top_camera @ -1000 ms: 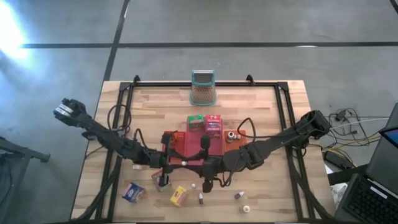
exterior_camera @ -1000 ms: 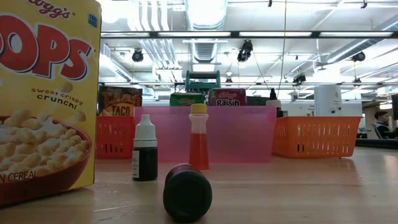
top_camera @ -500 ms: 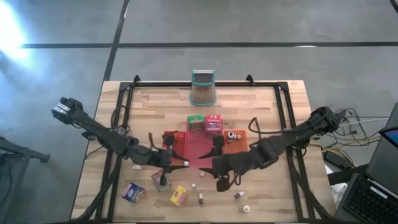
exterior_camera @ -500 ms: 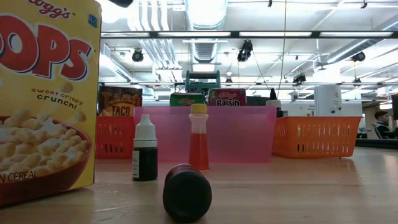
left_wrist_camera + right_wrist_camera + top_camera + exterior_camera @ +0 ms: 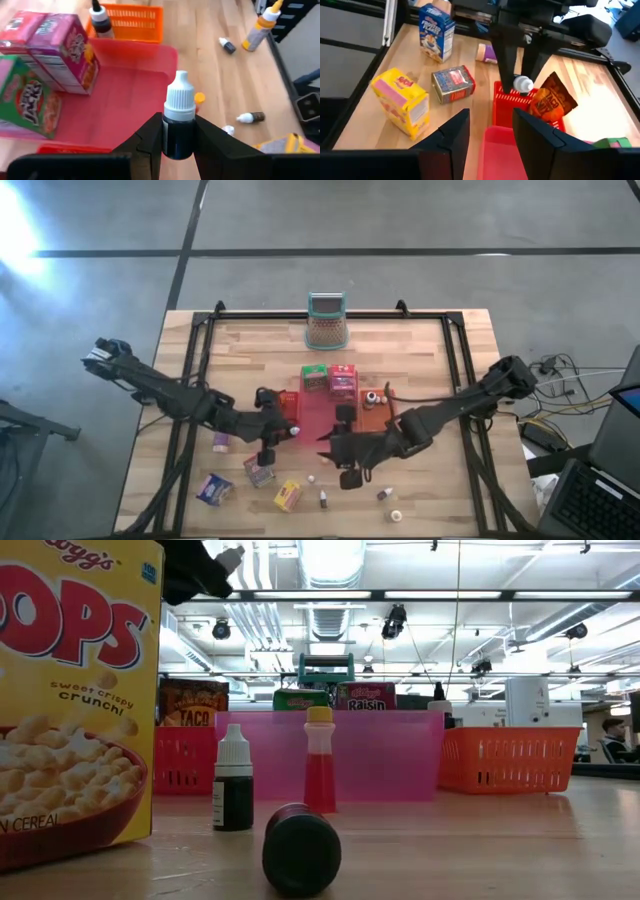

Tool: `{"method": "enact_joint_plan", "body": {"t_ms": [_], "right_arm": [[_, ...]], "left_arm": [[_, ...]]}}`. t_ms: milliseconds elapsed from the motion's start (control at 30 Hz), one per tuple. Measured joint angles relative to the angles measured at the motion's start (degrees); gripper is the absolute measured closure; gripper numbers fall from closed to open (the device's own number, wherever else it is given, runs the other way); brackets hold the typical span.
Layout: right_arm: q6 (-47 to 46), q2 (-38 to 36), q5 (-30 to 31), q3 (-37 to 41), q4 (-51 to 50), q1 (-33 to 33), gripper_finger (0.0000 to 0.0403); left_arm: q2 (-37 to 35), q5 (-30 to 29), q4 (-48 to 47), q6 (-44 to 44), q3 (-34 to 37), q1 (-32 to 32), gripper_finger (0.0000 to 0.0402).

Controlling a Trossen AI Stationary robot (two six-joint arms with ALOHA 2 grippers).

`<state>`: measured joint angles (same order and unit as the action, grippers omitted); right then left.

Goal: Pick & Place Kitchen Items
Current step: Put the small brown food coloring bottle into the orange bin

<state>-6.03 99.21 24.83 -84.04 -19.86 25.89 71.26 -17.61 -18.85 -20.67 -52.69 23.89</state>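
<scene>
Between the left gripper's (image 5: 177, 145) jaws, white-capped dark bottle (image 5: 177, 122), upright

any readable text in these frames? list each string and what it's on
"OPS", "sweet crispy crunch!", "CEREAL": yellow cereal box, cut off by the frame edge.
"TACO": dark packet.
"Raisin": red box.
"JACKS": green box.
Labels on the blue box, small tin and bottles: too blurred to read.

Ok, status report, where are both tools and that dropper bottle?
Left tool shut on dropper bottle, above pink tray. Right tool empty, over the tray's edge. Nothing in the way.
</scene>
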Motion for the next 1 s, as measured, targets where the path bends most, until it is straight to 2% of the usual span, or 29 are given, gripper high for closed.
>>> {"method": "enact_joint_plan", "body": {"t_ms": [67,200,367,800,1000], "right_arm": [[0.01,0.08,-1.24,-0.03,0.21,-0.74,0.0264],[0.01,0.36,-8.72,-0.16,2.73,-2.87,0.0256],[0.33,0.43,-9.14,-0.19,2.67,-4.21,0.0241],[2.07,0.43,-9.43,-0.08,2.49,-4.45,0.022],[2.63,0.43,-9.43,-0.08,2.38,-4.43,0.0229]], "left_arm": [[0.0,1.5,0.22,0.02,-0.3,-0.2,0.0309],[0.41,3.6,0.25,0.23,-1.18,-0.42,0.0309],[2.46,7.84,-0.15,2.08,-3.35,-0.55,0.0309],[8.63,8.75,-3.53,7.83,-12.4,-1.6,0.0309],[10.94,8.77,-4.1,10.75,-15.27,-2.1,0.0309]]}}
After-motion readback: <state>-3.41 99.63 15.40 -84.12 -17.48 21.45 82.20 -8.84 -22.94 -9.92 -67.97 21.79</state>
